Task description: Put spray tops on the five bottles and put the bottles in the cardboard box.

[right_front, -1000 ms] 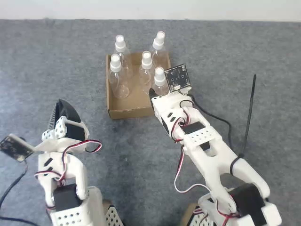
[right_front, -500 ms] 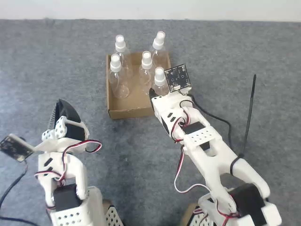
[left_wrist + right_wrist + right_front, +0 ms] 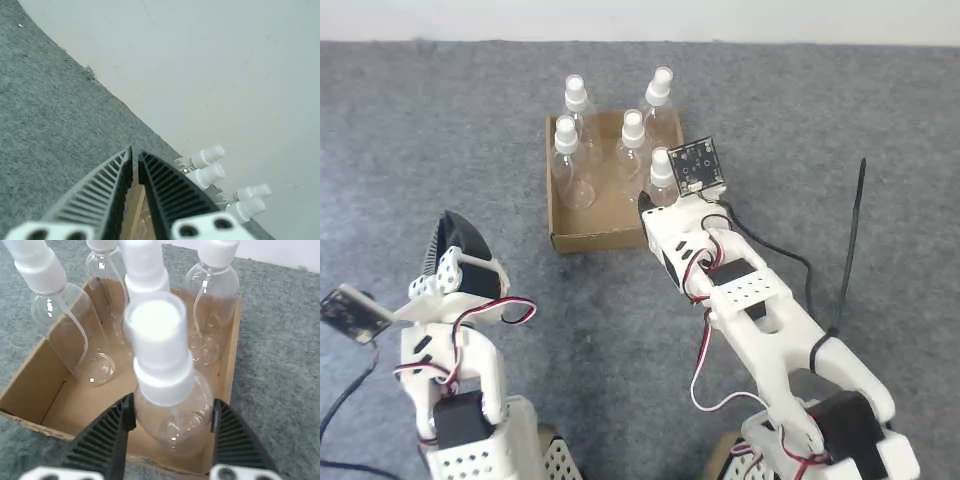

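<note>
1. Bench [image 3: 440, 130]: covered edge to edge in grey, felt-like carpet with a flecked nap.
2. Wall [image 3: 620, 20]: plain and pale, meeting the carpet along the 12 o'clock edge.
3. Right arm [image 3: 760, 300]: white, rising from 5 o'clock toward the box. Right jaws open around the body of one bottle [image 3: 172, 410], one jaw on each side.
4. Left arm [image 3: 450, 330]: white, folded back at 7 o'clock, well apart from the box. Left jaws together with a thin slit between them, holding nothing.
5. Cardboard box [image 3: 600, 240]: open-topped, brown, just 12 o'clock of bench centre.
6. Five bottles: clear, upright, white spray tops on, all in the box. The one between the right jaws is at the box's 5 o'clock corner. The other four [image 3: 632, 128] stand toward 11–12 o'clock.
7. Black strip [image 3: 851, 240]: thin, upright, at 3 o'clock beside the right arm.
</note>
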